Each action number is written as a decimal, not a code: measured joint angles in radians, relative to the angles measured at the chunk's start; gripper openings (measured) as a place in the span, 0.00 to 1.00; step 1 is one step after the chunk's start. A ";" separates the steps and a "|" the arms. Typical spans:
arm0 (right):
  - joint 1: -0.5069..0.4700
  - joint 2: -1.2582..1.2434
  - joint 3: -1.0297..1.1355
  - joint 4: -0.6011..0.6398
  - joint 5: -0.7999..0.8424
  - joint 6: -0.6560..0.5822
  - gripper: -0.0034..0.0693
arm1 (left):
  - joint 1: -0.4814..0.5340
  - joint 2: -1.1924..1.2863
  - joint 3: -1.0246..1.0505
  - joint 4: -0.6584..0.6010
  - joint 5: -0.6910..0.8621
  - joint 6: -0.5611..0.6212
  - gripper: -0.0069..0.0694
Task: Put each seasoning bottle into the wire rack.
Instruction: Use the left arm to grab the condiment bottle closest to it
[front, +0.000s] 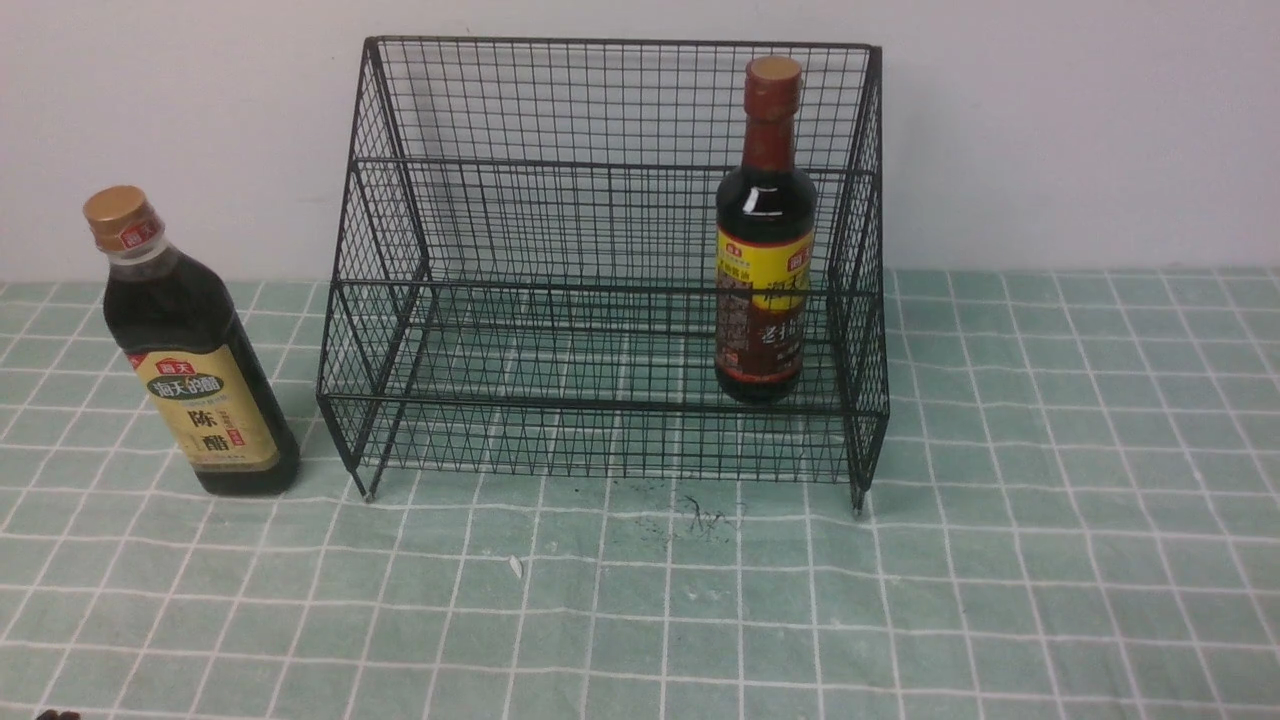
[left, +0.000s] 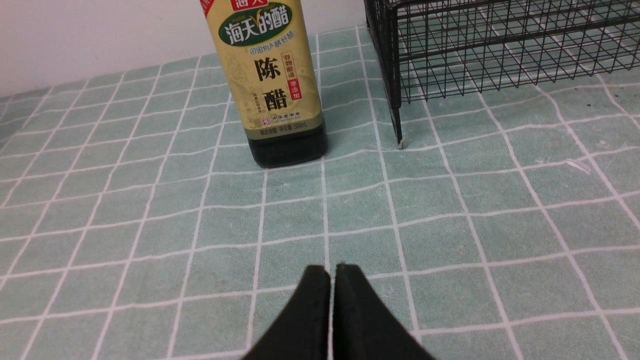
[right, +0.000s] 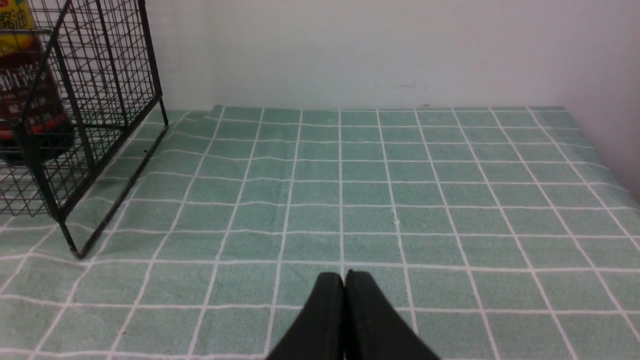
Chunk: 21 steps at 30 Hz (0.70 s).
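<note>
Green checked cloth (front: 1000, 580) is seen covering the counter in the front view, where the wire rack (front: 620, 45) stands in the middle, against the wall. The red-brown-capped bottle (front: 765, 260) is already lodged upright on the rack's lower tier, at its right end. The gold-capped bottle (front: 195, 350) is left outside, upright on the cloth just beside the rack's left side. Neither arm is shown here.

In the left wrist view, the left end effector (left: 332, 272) is seen pressed shut with nothing held. It is low over the cloth and aimed toward the gold-capped bottle (left: 272, 85), from which it is well apart.

In the right wrist view, the right end effector (right: 344, 277) is likewise closed and empty, over bare cloth to the right of the wire rack (right: 150, 65).

The step in hand is judged to be the pick of the gold-capped bottle by the left arm. The jaws should be opened wide before the approach. The labelled body should be gripped squarely so that the bottle is not tipped. The bottle should then be lifted clear of the front rail and set down on the free left part of the tier, away from the mesh side.
</note>
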<state>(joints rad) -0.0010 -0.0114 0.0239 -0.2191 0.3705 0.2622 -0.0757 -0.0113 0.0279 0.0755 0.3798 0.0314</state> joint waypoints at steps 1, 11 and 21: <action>0.000 0.000 0.000 0.000 0.000 0.005 0.03 | 0.000 0.000 0.000 0.000 0.000 0.000 0.08; 0.000 0.000 0.000 0.000 0.000 0.010 0.03 | 0.000 0.000 0.000 0.000 0.000 0.000 0.08; 0.000 0.000 0.000 0.000 0.000 0.010 0.03 | 0.000 0.000 0.000 0.000 0.000 0.000 0.08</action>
<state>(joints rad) -0.0010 -0.0114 0.0239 -0.2191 0.3705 0.2724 -0.0757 -0.0113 0.0279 0.0755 0.3798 0.0314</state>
